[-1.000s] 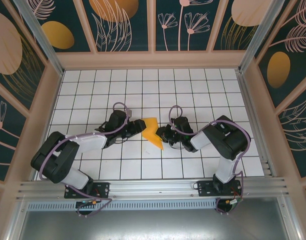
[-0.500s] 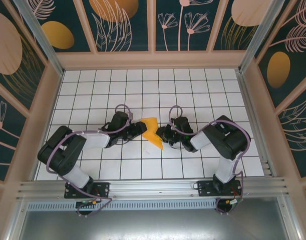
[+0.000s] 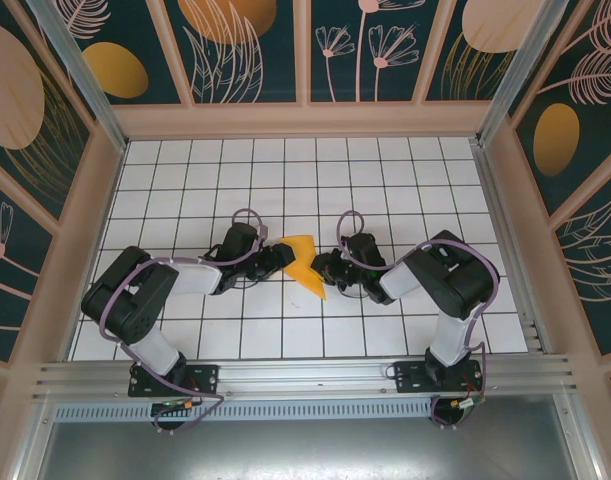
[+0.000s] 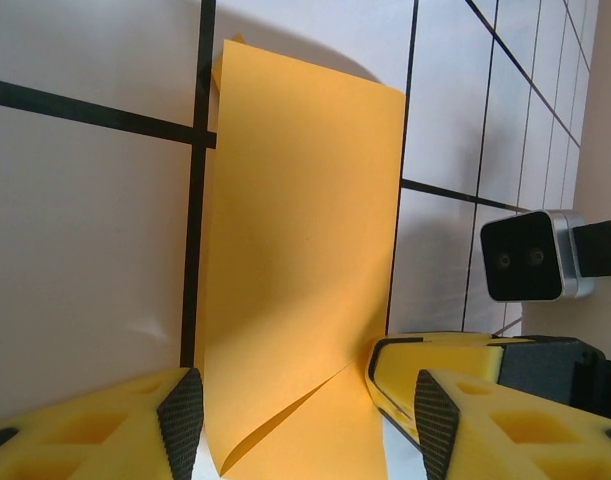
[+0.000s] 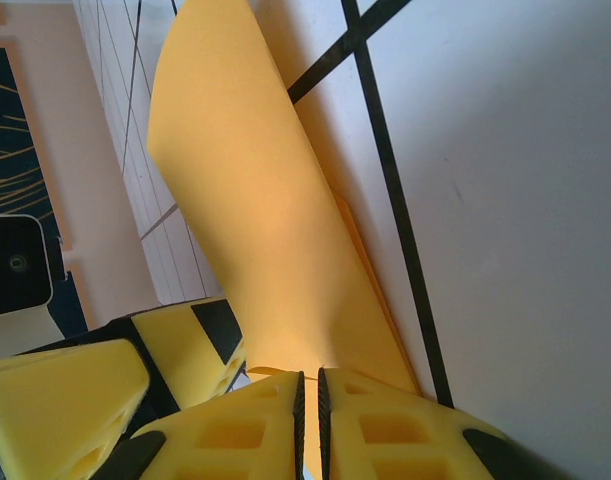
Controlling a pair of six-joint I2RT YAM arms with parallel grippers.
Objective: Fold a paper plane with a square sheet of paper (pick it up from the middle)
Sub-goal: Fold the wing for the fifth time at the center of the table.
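Observation:
The orange-yellow sheet of paper (image 3: 303, 262) is folded into a narrower strip and stands partly raised off the tiled floor between my two grippers. In the left wrist view the paper (image 4: 295, 250) shows a diagonal flap edge low down. It runs between the wide-apart fingers of my left gripper (image 4: 307, 425), which is open and at the paper's left side (image 3: 281, 256). My right gripper (image 5: 310, 388) is shut on the paper's near edge (image 5: 255, 220), at its lower right (image 3: 325, 272). The curled sheet rises away from it.
The white tiled floor (image 3: 385, 180) is walled in by panels at the back and sides, with a metal rail (image 3: 305, 375) along the near edge. Both arms reach inward to the middle, their wrists close together. The right wrist's camera (image 4: 530, 255) sits just beyond the paper.
The left arm's elbow has swung inward and to the right, while its gripper stays at the paper. The paper and the right arm have not visibly moved.

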